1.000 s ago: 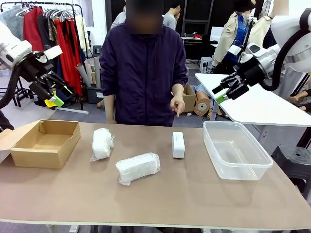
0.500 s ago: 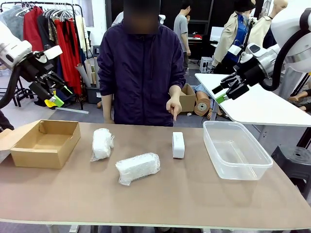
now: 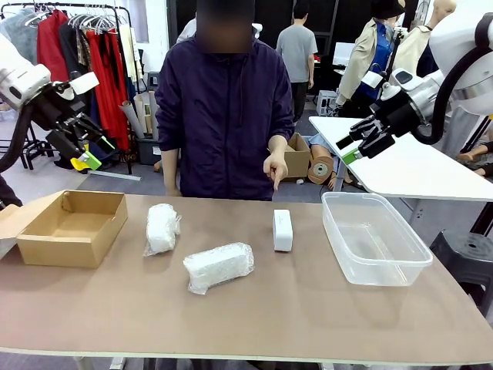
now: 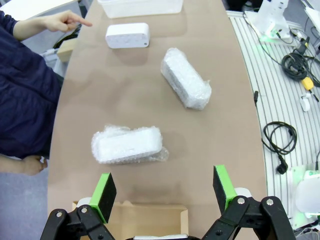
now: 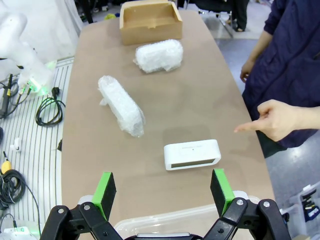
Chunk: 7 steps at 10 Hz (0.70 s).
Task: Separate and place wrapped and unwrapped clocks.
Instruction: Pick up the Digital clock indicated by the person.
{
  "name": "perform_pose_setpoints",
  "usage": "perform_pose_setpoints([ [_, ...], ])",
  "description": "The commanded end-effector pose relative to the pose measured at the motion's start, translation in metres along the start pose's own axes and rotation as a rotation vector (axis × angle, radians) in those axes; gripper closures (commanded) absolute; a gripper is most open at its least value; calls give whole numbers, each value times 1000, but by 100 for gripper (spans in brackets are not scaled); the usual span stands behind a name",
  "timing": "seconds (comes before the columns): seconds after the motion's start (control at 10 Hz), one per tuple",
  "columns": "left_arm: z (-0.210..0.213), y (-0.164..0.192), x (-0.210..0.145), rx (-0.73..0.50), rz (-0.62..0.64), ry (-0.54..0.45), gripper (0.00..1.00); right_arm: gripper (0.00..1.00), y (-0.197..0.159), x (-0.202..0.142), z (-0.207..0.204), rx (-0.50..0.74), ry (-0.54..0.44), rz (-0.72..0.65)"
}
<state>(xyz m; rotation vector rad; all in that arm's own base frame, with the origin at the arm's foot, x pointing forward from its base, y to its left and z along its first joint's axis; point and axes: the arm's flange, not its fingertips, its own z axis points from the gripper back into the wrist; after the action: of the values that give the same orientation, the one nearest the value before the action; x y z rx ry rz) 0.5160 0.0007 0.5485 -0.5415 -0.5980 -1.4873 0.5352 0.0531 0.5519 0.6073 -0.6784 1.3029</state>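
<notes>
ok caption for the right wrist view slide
Open right tool faces a bare white clock while a person's hand points toward it

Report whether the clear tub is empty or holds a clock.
Empty: the clear tub shows a bare bottom; the far wrapped clock, the near wrapped clock and the unwrapped clock lie on the table outside it.

Front across table [image 3: 323,308]; wrist cameras high above.
</notes>
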Motion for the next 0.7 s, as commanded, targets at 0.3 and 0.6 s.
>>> perform_pose_setpoints([
  [0.3,3,-3,1,2,-4,0,0,0,0,0,0,0,0,1],
  [0.6,3,-3,1,2,-4,0,0,0,0,0,0,0,0,1],
])
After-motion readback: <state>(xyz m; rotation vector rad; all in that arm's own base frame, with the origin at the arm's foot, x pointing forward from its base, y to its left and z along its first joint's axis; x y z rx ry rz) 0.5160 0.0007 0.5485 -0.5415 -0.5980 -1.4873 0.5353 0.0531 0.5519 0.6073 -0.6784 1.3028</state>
